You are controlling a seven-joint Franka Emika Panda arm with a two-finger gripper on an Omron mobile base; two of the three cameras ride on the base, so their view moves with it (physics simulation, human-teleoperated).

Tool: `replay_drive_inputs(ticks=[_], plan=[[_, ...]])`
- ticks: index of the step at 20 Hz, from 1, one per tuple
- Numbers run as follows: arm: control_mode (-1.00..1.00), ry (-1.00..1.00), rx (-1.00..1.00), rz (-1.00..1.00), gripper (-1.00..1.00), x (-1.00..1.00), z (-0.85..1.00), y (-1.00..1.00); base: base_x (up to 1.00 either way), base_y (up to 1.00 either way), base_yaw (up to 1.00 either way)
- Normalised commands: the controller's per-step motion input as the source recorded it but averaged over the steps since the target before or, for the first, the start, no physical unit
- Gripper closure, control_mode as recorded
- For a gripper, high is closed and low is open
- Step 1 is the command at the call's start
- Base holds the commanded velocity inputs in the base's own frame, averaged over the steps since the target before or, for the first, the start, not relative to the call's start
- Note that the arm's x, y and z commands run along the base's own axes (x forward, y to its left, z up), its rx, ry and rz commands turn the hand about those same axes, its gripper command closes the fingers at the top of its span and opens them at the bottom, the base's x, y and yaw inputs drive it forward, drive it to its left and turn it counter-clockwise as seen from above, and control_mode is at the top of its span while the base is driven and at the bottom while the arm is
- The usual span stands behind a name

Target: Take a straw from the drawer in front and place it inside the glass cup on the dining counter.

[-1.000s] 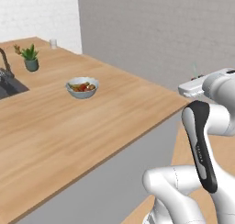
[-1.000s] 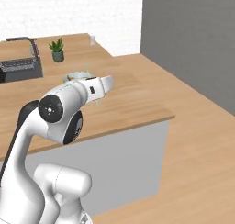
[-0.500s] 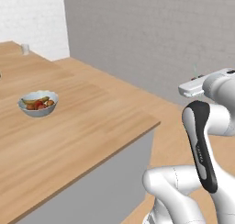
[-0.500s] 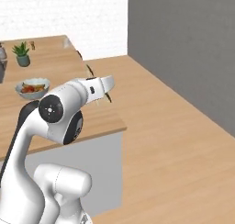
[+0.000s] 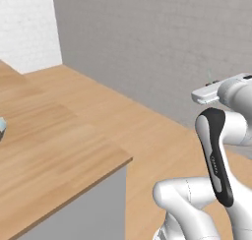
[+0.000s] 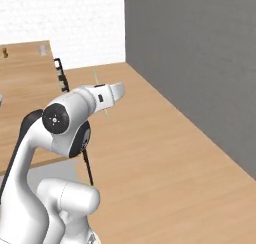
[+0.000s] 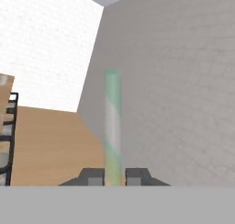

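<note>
Where its two small dark fingertips rise, the two-finger gripper (image 7: 114, 176) is closed tight on a thin, pale green translucent straw (image 7: 113, 122) standing straight up. Left of the arm lies the smooth light-wood dining counter (image 5: 59, 150), square-edged above a flat grey panel.

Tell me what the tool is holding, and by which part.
The tool holds a pale green striped straw, pinched near its middle between the fingertips; the rest sticks out beyond them.

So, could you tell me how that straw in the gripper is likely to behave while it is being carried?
The straw is thin and looks light, so it probably adds almost no load. It is pinched only near its middle between the fingertips, with most of its length free, so it may wobble or pivot. It looks straight, so likely fairly stiff, though a hard squeeze might crush it.
</note>
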Motion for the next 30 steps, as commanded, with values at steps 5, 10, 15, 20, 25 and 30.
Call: replay_drive_inputs(ticks=[5, 10, 15, 20, 25, 30], plan=[[1.00, 0.00, 0.00, 0.00, 1.00, 0.00, 0.00, 0.00, 0.72, -0.69, 0.13], [1.00, 0.00, 0.00, 0.00, 1.00, 0.00, 0.00, 0.00, 0.84, -0.57, 0.28], [1.00, 0.00, 0.00, 0.00, 1.00, 0.00, 0.00, 0.00, 0.91, -0.51, 0.38], [1.00, 0.00, 0.00, 0.00, 1.00, 0.00, 0.00, 0.00, 0.88, -0.47, 0.43], [1.00, 0.00, 0.00, 0.00, 1.00, 0.00, 0.00, 0.00, 0.88, -0.45, 0.44], [1.00, 0.00, 0.00, 0.00, 1.00, 0.00, 0.00, 0.00, 0.89, -0.44, 0.45]])
